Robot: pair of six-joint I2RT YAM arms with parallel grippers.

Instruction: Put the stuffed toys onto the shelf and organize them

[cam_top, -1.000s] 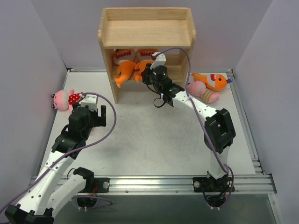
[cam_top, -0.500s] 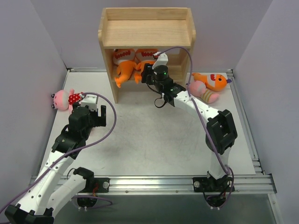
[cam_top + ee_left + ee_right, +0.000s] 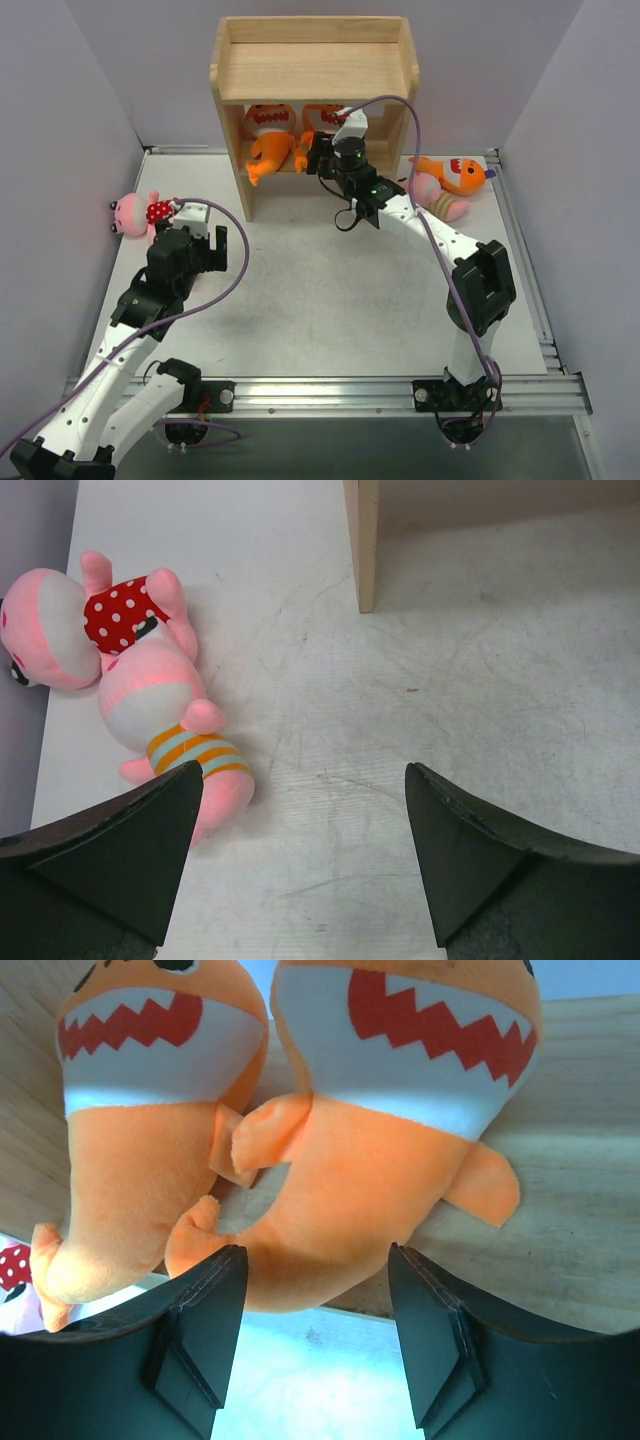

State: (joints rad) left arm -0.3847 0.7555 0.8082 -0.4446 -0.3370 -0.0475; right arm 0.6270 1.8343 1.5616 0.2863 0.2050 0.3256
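Observation:
The wooden shelf [image 3: 315, 60] stands at the back. Two orange fish toys [image 3: 268, 130] [image 3: 320, 122] sit side by side on its middle tier; in the right wrist view they are the left fish [image 3: 150, 1110] and the right fish [image 3: 390, 1110]. My right gripper [image 3: 325, 152] is open just in front of the right fish, its tips [image 3: 318, 1330] either side of the fish's lower end. A third fish [image 3: 455, 172] and a striped pink doll [image 3: 437, 196] lie right of the shelf. A polka-dot doll [image 3: 90, 620] and a striped doll [image 3: 170, 720] lie by the left wall. My left gripper [image 3: 305, 850] is open and empty beside them.
The shelf's front left leg [image 3: 362, 540] stands on the table ahead of my left gripper. The side walls close in the table on the left and right. The polka-dot doll [image 3: 135, 212] lies against the left wall.
My right gripper has moved slightly up and to the right, and the two fish are about where they were on the tier. The left arm has not moved.

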